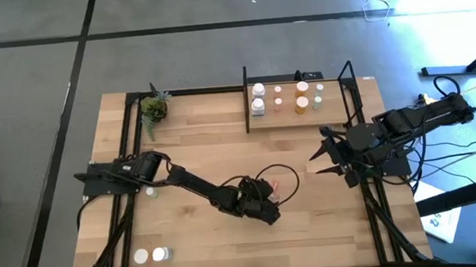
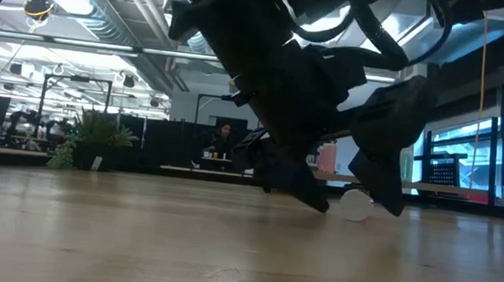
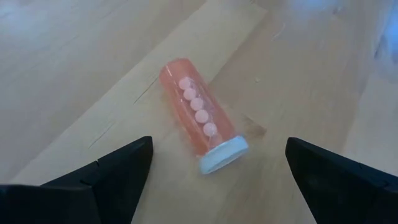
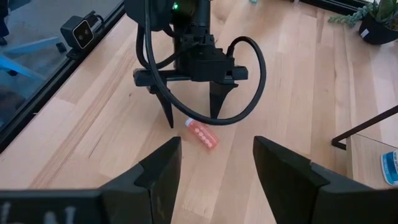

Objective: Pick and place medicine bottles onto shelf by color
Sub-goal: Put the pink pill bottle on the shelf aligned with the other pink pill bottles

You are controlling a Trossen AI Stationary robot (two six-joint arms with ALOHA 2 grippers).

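Observation:
A pink medicine bottle (image 3: 199, 121) with a white cap (image 3: 222, 155) lies on its side on the wooden table, near the middle (image 1: 266, 185). My left gripper (image 3: 217, 186) hovers open just short of it, slanting down, one finger to each side of the cap end and touching nothing; the right wrist view shows it too (image 4: 193, 119). My right gripper (image 1: 320, 163) waits open above the table's right side, in front of the shelf (image 1: 288, 116). On the shelf stand white (image 1: 258, 97), pink (image 1: 277, 97), orange (image 1: 303, 102) and pale green (image 1: 318, 99) bottles, upright on their bases.
A small potted plant (image 1: 154, 109) stands at the far left corner. Two white bottles (image 1: 150, 255) sit near the front left edge, and a pale green one lies beside the left arm. Black frame rails run along the table's sides.

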